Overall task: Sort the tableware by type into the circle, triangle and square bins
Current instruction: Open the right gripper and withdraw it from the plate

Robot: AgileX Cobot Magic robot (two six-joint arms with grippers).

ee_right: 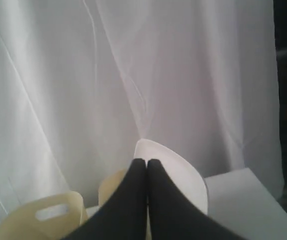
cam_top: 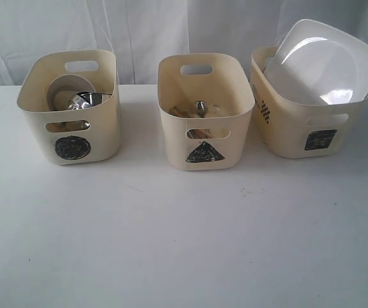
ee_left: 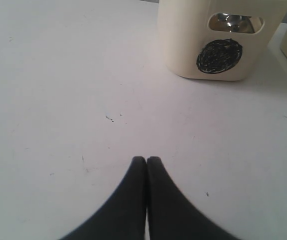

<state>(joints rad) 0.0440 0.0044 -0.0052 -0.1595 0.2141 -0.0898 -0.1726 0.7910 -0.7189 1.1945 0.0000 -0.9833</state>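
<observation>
Three cream tubs stand in a row at the back of the table. The circle bin (cam_top: 72, 108) on the left holds steel mugs (cam_top: 86, 100) and a bowl (cam_top: 65, 90). Cutlery (cam_top: 200, 107) and wooden chopsticks (cam_top: 183, 112) lie in the triangle bin (cam_top: 205, 114) in the middle. The large white plate (cam_top: 322, 61) leans tilted out of the square bin (cam_top: 299, 125) on the right. Neither arm shows in the exterior view. My left gripper (ee_left: 147, 159) is shut and empty above bare table, short of the circle bin (ee_left: 218, 40). My right gripper (ee_right: 146, 161) is shut and empty, with the plate (ee_right: 183, 175) behind it.
A white curtain (cam_top: 139, 32) hangs close behind the bins. The white table (cam_top: 184, 244) stretches out in front of them. In the right wrist view a tub rim with a cut-out handle (ee_right: 51, 212) sits below the curtain (ee_right: 133, 75).
</observation>
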